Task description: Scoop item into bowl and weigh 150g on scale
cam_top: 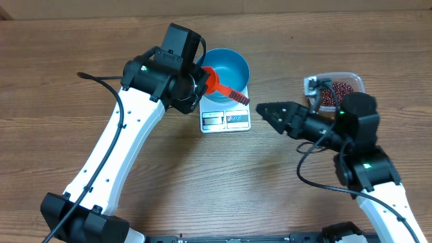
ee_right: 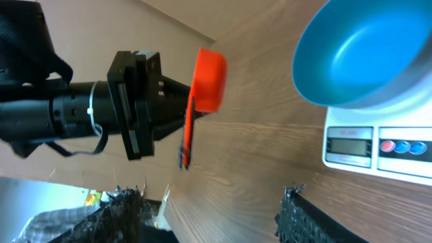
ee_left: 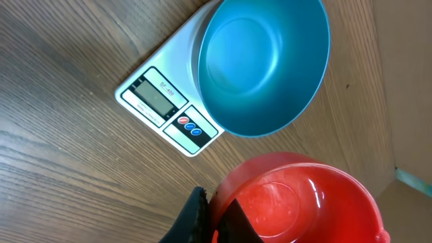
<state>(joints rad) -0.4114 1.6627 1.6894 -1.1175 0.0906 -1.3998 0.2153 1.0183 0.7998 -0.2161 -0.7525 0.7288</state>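
As the left gripper point(cam_top: 198, 82) clamps the empty red scoop point(cam_top: 217, 82) at the rim of the empty blue bowl point(cam_top: 233, 62) on the scale point(cam_top: 226, 121), the beans point(cam_top: 337, 91) lie in the clear tub point(cam_top: 358, 81) well to its right, beyond the scale. The scoop's handle slants toward that side. The right gripper point(cam_top: 266, 110), fingers apart and holding nothing, is nearer the tub.

Scale point(ee_left: 179, 67) — small print beside display point(ee_left: 154, 100), seemingly "SF-400" — markings by buttons point(ee_left: 190, 125) too small to read.
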